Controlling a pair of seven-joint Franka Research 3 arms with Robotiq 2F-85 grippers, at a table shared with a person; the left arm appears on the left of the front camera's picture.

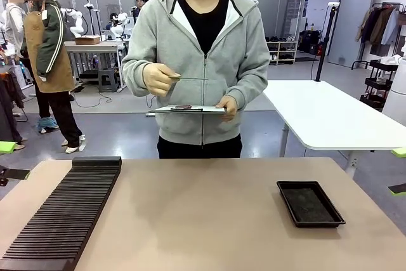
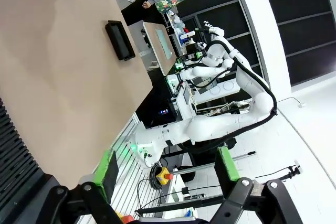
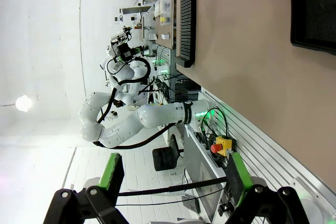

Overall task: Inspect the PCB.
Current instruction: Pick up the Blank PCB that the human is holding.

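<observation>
Across the table a person holds the PCB (image 1: 190, 79) flat at chest height in one bare hand (image 1: 158, 79). I see it edge-on as a thin line, so its faces are hidden. The other hand (image 1: 227, 106) holds a flat clipboard-like panel (image 1: 188, 109) just below it. My left gripper (image 2: 168, 170) is open, its green-padded fingers (image 2: 110, 167) spread wide with nothing between them, off the table's near edge. My right gripper (image 3: 174, 176) is likewise open and empty, its pads (image 3: 112, 174) far apart. Both are well away from the PCB.
A shallow black tray (image 1: 309, 202) lies on the tan table (image 1: 203, 214) at the right. A long black slotted rack (image 1: 63, 214) runs along the left side. A white table (image 1: 323, 115) stands behind at the right, and other people stand farther back.
</observation>
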